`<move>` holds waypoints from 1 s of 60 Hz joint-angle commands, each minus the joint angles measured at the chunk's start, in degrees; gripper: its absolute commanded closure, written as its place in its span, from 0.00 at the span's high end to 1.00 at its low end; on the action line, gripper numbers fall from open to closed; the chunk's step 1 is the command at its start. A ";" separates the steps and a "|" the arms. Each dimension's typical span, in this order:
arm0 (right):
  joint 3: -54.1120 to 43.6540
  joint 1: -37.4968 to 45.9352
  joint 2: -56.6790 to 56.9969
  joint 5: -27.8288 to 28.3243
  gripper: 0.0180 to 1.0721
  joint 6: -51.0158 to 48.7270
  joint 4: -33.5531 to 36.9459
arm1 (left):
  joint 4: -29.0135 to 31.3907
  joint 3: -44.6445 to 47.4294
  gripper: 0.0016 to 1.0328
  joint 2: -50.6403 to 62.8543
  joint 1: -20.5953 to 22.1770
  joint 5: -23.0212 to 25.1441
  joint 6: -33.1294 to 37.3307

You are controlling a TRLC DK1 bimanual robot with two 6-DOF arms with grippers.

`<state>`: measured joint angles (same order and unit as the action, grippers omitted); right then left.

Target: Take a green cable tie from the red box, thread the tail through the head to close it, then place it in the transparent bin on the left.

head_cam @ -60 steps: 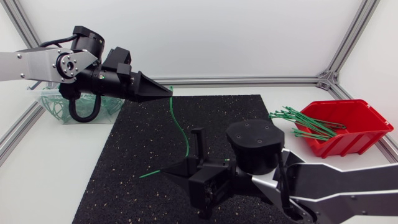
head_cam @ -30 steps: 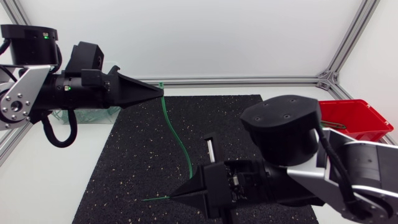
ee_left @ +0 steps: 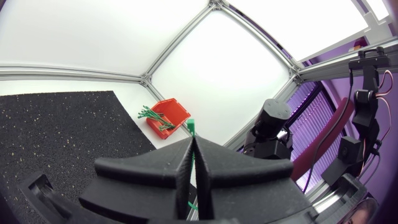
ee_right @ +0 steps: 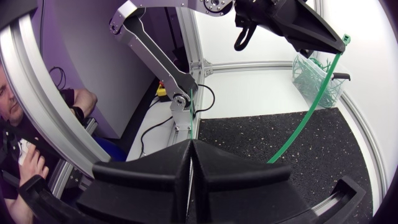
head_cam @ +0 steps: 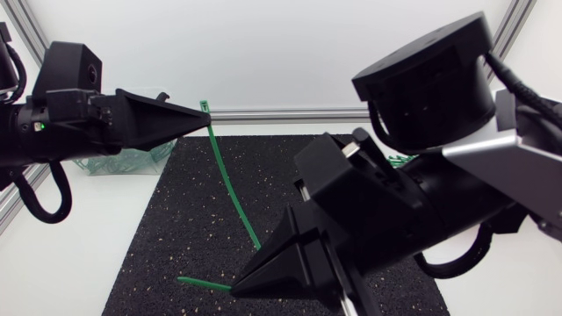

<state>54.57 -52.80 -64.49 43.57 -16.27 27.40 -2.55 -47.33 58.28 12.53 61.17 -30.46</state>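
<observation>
Green cable tie [head_cam: 231,191]: pinched at both ends, my left gripper [head_cam: 204,118] near its head and my right gripper [head_cam: 235,286] near its tail, with the strap running in a gentle bow between them over the mat.
Head end: the small square head pokes out just past my left fingertips; the left wrist view shows it standing up right ahead of them.
Tail end: a short length sticks out past my right fingertips, pointing toward my left side. The tail is not through the head; the loop is not closed.
Left gripper: fingers pressed together with the strap clamped between them, tips aimed toward the middle of the table.
Right gripper: fingers closed tight, and in the head view the strap meets them at the tips. The right wrist view shows the strap rising from beside one finger up to the left gripper.
Black mat [head_cam: 184,219]: lies under both grippers and the tie.
Transparent bin [head_cam: 151,156]: on my left behind the left arm, partly hidden, with green ties [ee_right: 320,84] inside.
Red box [ee_left: 175,112]: on my right past the mat, holding a bundle of spare ties [ee_left: 151,114].
Table [head_cam: 79,237]: white surface around the mat.
</observation>
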 commanded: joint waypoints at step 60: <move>6.96 7.88 2.53 -3.23 0.05 4.50 9.87 | 0.09 2.16 0.03 -0.98 6.27 -4.13 0.05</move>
<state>61.30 -44.88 -63.40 39.88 -13.23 36.97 -2.42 -46.48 57.63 18.15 57.06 -30.39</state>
